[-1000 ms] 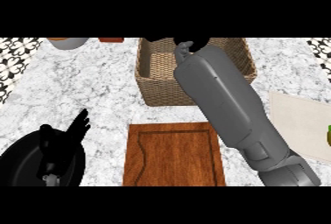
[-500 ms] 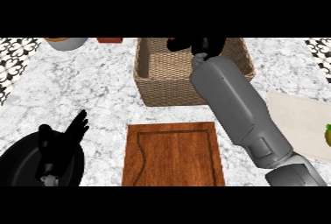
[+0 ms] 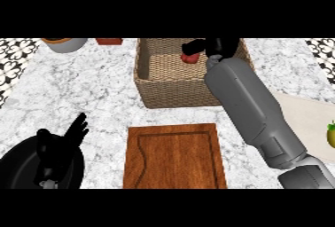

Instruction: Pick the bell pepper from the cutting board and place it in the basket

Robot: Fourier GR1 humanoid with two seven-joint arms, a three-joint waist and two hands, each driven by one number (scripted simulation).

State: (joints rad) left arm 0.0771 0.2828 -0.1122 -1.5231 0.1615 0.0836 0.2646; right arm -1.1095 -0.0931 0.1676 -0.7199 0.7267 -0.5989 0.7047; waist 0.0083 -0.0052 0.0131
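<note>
Now farther over the basket (image 3: 163,88) at upper centre than a moment ago: right hand (image 3: 219,45), the red bell pepper (image 3: 189,57) out of its fingers, below them in the basket. Pepper already released. Cutting board (image 3: 173,155) bare. Left hand (image 3: 68,137) resting open, lower left.

You're looking down on a white marble counter (image 3: 98,93) with grey veining, pretty evenly lit. Black-and-white patterned tile (image 3: 16,57) shows at the far left, and a bit more at the top right corner (image 3: 322,46). A pale cloth or mat (image 3: 307,119) lies on the right side. A grey bowl-like pot (image 3: 64,43) sits at the top left edge.
</note>
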